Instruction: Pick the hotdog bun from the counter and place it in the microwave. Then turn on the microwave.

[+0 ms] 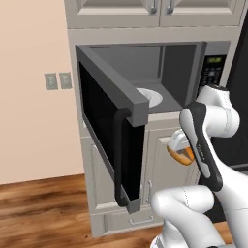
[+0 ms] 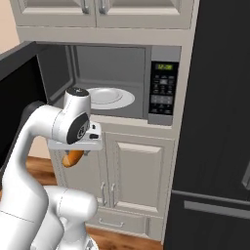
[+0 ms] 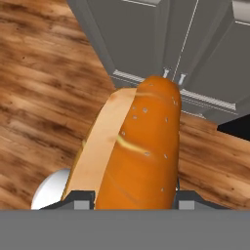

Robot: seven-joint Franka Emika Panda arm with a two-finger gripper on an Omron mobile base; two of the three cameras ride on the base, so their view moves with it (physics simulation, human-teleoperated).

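Observation:
The hotdog bun, tan on one side and orange on the other, hangs downward in my gripper, which is shut on it. In the base views the bun and gripper sit in front of the lower cabinet doors, just below the microwave's opening. The microwave stands open, its black glass door swung out to the left, with a white turntable plate inside. The counter is out of view.
The open door's black bar handle juts toward the base on the left. A tall black fridge stands to the right of the microwave. Pale cabinet doors lie below, upper cabinets above, and the wooden floor beneath the hand.

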